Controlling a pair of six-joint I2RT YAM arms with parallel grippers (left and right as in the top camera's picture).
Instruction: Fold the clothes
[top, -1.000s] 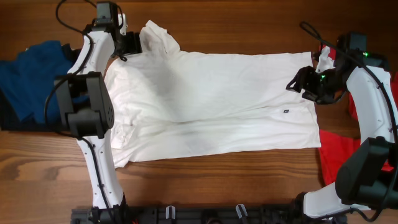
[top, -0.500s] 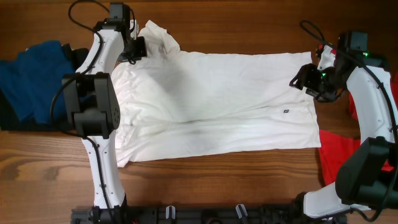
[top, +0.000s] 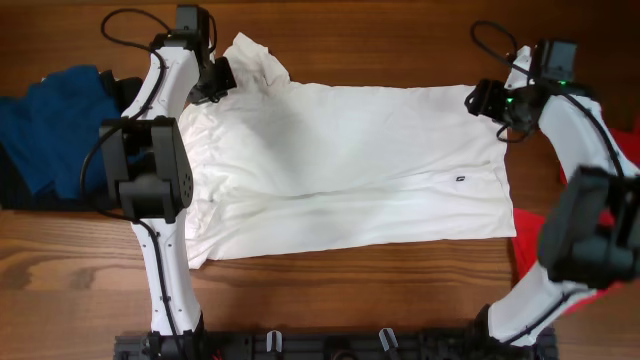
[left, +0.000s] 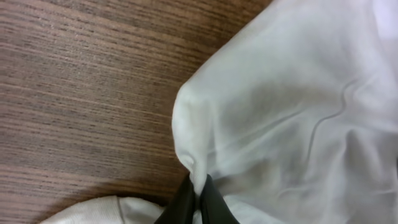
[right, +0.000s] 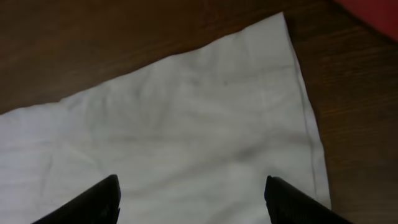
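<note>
A wooden counter (top: 330, 300) carries one white T-shirt (top: 340, 170) spread flat, one blue garment (top: 50, 130) left of it, one red garment (top: 527, 262) right. At its far edge the left tool (left: 198, 200) pinches its cloth; the right tool (right: 193, 199) gapes above its corner.

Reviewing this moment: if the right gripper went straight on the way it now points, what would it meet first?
Most likely the white T-shirt. The right gripper, jaws open, points at the cloth near its hem corner, which lies flat on the wooden table. The gap between the gripper and the cloth is unclear.
</note>
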